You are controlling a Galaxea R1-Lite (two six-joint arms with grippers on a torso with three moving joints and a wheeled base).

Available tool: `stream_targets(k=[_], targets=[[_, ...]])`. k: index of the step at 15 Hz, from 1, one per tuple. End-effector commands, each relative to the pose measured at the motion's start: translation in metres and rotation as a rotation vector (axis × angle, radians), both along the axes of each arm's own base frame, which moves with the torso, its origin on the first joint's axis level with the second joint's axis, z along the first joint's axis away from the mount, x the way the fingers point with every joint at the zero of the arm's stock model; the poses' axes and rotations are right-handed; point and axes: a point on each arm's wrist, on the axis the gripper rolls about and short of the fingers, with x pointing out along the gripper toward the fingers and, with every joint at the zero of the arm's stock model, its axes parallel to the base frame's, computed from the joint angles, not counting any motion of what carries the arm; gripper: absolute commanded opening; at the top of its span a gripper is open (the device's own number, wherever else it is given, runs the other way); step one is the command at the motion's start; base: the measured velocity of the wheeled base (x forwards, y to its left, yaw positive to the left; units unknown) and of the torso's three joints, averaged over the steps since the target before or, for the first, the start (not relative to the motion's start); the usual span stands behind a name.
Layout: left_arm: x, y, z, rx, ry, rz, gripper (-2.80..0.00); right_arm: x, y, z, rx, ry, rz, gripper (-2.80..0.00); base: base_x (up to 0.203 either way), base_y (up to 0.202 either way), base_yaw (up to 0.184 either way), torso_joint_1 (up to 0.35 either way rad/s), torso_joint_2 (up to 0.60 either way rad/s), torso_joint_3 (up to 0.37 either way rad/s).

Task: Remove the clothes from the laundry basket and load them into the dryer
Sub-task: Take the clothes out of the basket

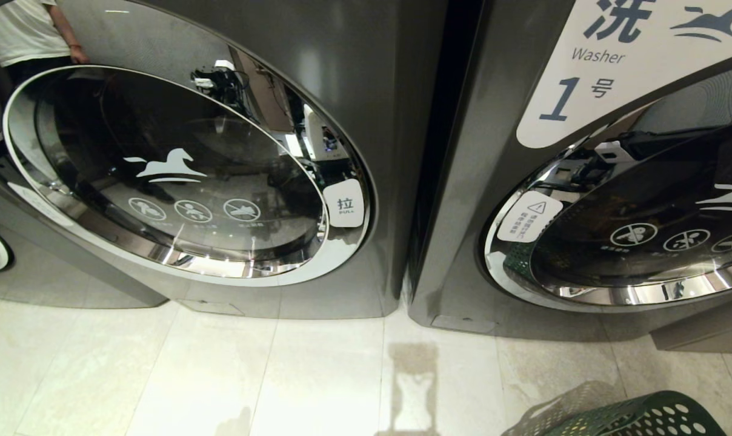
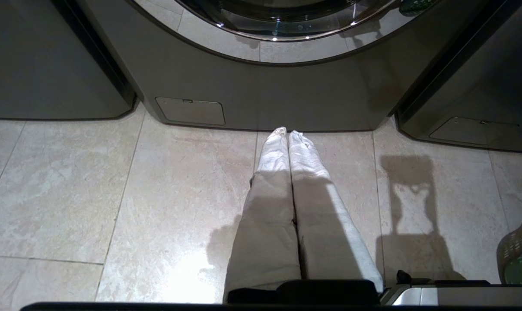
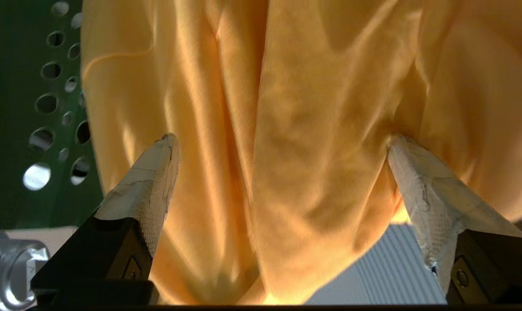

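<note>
The green perforated laundry basket (image 1: 638, 418) stands on the floor at the lower right, in front of the right machine. Inside it, the right wrist view is filled by a yellow-orange garment (image 3: 295, 129), and a grey-blue striped cloth (image 3: 382, 268) lies under it. My right gripper (image 3: 282, 139) is open wide, its two fingertips pressing into folds of the yellow garment on either side. The basket wall (image 3: 27, 86) is close beside one finger. Two grey front-loading machines face me with both round doors (image 1: 184, 175) (image 1: 645, 224) shut. Which one is the dryer I cannot tell.
The right machine is marked Washer 1, and the left door carries a white pull label (image 1: 343, 203). My left gripper (image 2: 288, 133) hangs shut over the floor tiles near the machine's base. A person (image 1: 20, 30) is reflected in the left machine's door ring. The basket's perforated shadow (image 1: 560, 406) adjoins it on the floor.
</note>
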Motion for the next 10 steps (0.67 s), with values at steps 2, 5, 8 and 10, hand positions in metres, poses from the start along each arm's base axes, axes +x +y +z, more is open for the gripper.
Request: stream_targets(k=[2,5,8,10], targets=[[0.0002,0.0,-0.0001,-0.001,0.002,0.001,-2.8,0.0018,-0.0018,-0.0055,0.003,0.004,0.007,0.0,0.0,0.0,0.0,0.0,0.0,0.0],[0.0001,0.0,0.0003,-0.001,0.0,0.001,-2.8,0.0011,-0.001,-0.0069,0.011,0.012,0.009,0.0,0.0,0.0,0.0,0.0,0.0,0.0],[0.0002,0.0,-0.0001,-0.001,0.002,0.001,-2.8,0.0011,0.0018,-0.0068,0.017,0.018,0.028,0.0,0.0,0.0,0.0,0.0,0.0,0.0],[0.0001,0.0,0.0003,-0.001,0.0,0.001,-2.8,0.0026,0.0021,-0.0064,0.012,0.018,0.034,-2.8,0.0,0.0,0.0,0.0,0.0,0.0]])
